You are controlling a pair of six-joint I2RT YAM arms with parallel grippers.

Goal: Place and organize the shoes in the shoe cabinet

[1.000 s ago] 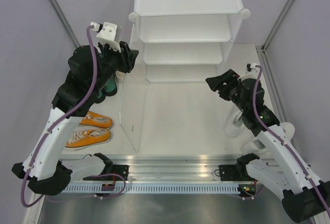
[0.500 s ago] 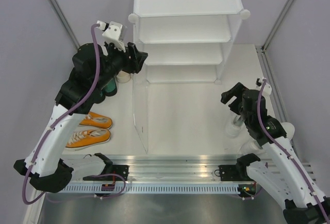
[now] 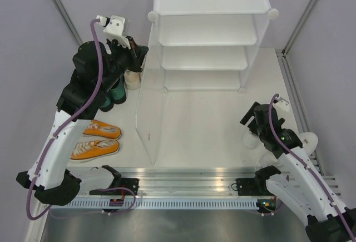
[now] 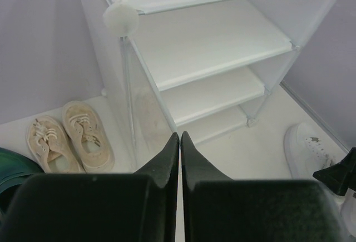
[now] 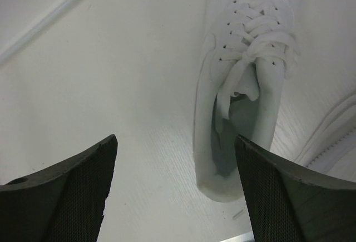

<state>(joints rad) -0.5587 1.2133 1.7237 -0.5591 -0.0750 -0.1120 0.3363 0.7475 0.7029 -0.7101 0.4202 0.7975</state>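
Right fingers stand spread wide above a white sneaker lying on the surface right of the shoe cabinet, apparently lined up to grasp it, while left fingers, closed on the edge of its clear door, face its bare shelves.

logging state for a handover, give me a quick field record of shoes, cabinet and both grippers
shoe cabinet: upright, visible shelves bare
orange sneakers: pair on table, left of cabinet
cream sneakers: pair beside cabinet's left wall
green heels: near cream pair, mostly hidden
white sneaker: on table, right side
left gripper: shut on cabinet door's edge
right gripper: open, over white sneaker, not gripping
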